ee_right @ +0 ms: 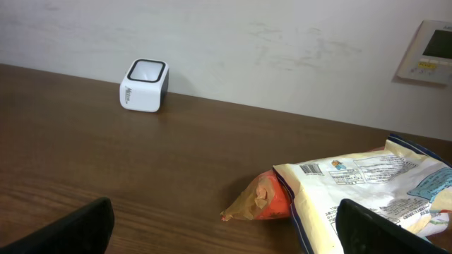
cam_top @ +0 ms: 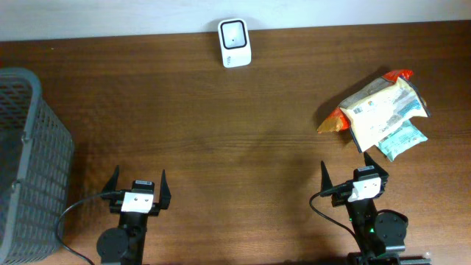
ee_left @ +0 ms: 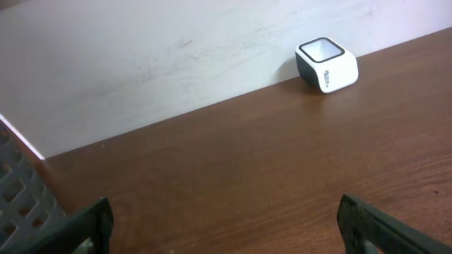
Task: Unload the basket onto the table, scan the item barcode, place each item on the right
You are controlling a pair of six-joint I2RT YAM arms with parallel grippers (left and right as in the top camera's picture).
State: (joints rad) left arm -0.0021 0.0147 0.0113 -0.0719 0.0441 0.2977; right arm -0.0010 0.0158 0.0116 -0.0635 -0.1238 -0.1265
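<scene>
Snack packets [cam_top: 379, 110] lie at the right of the overhead frame; both grippers are spread wide and hold nothing.
The pile's long axis runs from lower left to upper right. It seems to be three packets: one orange, one cream on top, one teal. A barcode [ee_right: 311, 168] faces up on the cream packet, its print too small to read. One white scanner [cam_top: 234, 43] sits at top centre and one grey basket [cam_top: 29, 147] at far left. The left gripper [cam_top: 138, 181] and right gripper [cam_top: 353, 174] are along the bottom edge.
</scene>
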